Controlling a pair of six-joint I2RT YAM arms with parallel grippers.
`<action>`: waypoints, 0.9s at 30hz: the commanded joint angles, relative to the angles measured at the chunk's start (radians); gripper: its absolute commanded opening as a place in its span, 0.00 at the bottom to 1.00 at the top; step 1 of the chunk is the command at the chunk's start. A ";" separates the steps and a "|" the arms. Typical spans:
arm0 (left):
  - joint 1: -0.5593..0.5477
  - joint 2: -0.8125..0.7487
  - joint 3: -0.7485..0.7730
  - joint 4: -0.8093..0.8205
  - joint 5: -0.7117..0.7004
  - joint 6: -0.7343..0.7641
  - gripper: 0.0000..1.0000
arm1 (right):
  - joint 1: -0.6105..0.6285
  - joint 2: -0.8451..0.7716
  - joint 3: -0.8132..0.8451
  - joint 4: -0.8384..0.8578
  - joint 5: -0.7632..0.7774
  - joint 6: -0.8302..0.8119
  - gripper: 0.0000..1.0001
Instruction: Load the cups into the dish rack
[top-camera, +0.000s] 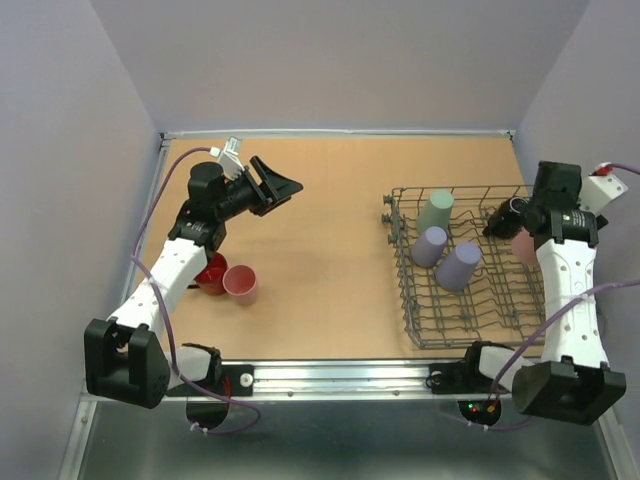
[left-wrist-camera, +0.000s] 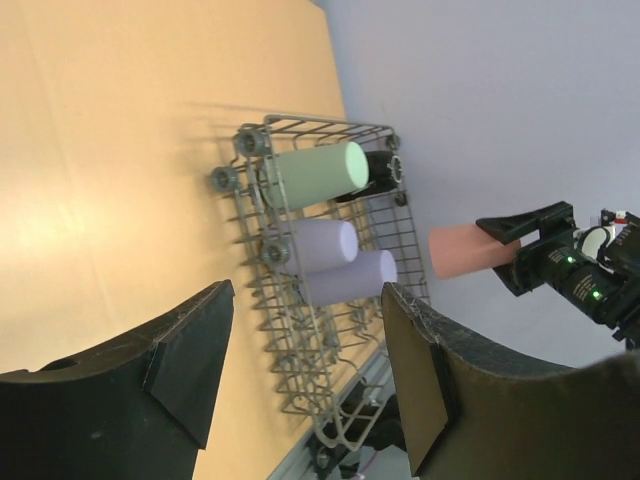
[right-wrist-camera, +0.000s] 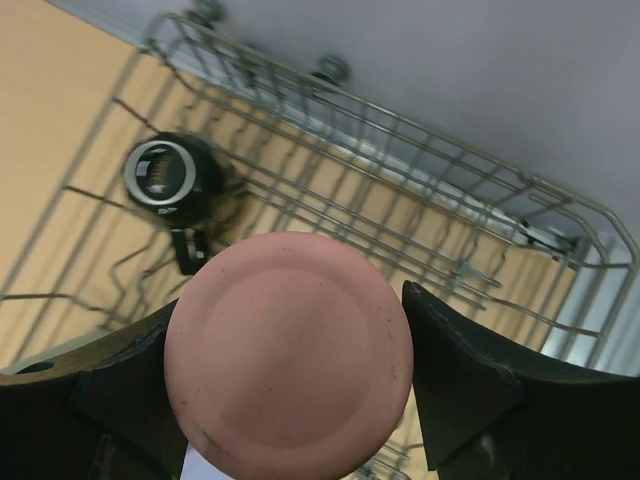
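The grey wire dish rack (top-camera: 420, 325) stands on the right of the table. A sage-green cup (top-camera: 435, 211), two lavender cups (top-camera: 430, 246) (top-camera: 459, 265) and a dark mug (top-camera: 508, 213) lie in it. My right gripper (top-camera: 524, 238) is shut on a pink cup (top-camera: 522, 249) and holds it over the rack's right side. In the right wrist view the cup's base (right-wrist-camera: 290, 355) fills the space between the jaws. A red mug (top-camera: 210, 272) and a second pink cup (top-camera: 241, 284) stand on the table at the left. My left gripper (top-camera: 277, 188) is open and empty, raised at the back left.
The left wrist view looks across the table at the rack (left-wrist-camera: 300, 390), its cups and the held pink cup (left-wrist-camera: 468, 250). Grey walls close in the table on three sides. A metal rail (top-camera: 330, 378) runs along the near edge.
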 joint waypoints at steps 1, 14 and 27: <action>0.037 -0.055 0.044 -0.063 0.037 0.120 0.71 | -0.177 0.004 -0.057 0.102 -0.129 -0.094 0.00; 0.122 -0.080 0.030 -0.125 0.067 0.235 0.71 | -0.328 0.063 -0.251 0.336 -0.248 -0.044 0.01; 0.128 -0.097 0.014 -0.122 0.055 0.287 0.70 | -0.360 0.142 -0.383 0.588 -0.231 -0.028 0.00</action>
